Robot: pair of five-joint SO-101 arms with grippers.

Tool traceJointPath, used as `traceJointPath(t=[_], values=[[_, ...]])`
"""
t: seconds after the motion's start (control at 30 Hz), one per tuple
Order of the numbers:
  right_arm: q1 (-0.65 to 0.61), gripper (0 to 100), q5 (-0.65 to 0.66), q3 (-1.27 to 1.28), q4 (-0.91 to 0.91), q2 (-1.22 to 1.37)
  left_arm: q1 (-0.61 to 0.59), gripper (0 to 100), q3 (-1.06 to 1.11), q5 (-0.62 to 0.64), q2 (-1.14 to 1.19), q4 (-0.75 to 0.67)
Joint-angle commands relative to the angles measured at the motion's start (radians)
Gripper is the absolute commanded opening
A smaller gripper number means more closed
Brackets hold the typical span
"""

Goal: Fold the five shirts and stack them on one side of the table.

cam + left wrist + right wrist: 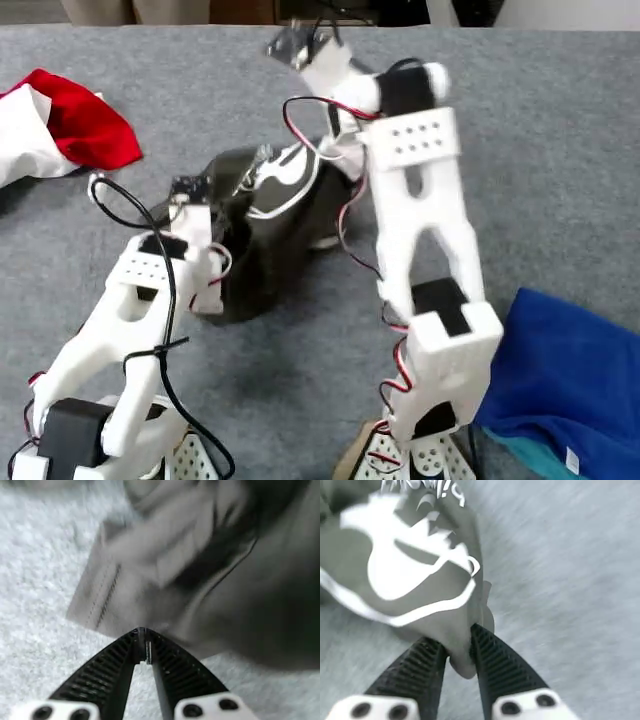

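Three shirts lie on the gray tabletop: a black shirt bunched in the middle, a red and white shirt at the far left edge, and a blue shirt at the near right corner. From the left wrist, the left hand is closed, its tips meeting at the black shirt's hem. From the right wrist, the right hand pinches a fold of the black shirt beside its white print.

Grey felt-like table cover runs edge to edge in the high view, nap visible close-up in the left wrist view and right wrist view. Beyond the far edge, L to R: beige panels, brown wood-tone strip, dark shape, pale area. None can be ID'd further.
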Motion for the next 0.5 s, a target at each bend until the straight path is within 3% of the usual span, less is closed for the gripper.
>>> traceJointPath(t=[0.0, 0.17, 0.33, 0.47], values=[[-0.021, 0.5, 0.038, -0.222, 0.011, -0.120, 0.009, 2, 0.037, -0.035, -0.018, -0.006], [-0.074, 1.9, 0.043, -0.386, 0.008, -0.114, 0.011, 2, 0.043, -0.100, -0.025, 0.094], [-0.128, 20.8, 0.041, -0.294, 0.012, -0.081, 0.000, 2, -0.044, -0.175, -0.030, 0.216], [-0.130, 32.6, 0.052, -0.219, 0.012, -0.091, -0.049, 2, -0.233, -0.172, -0.030, 0.364]])
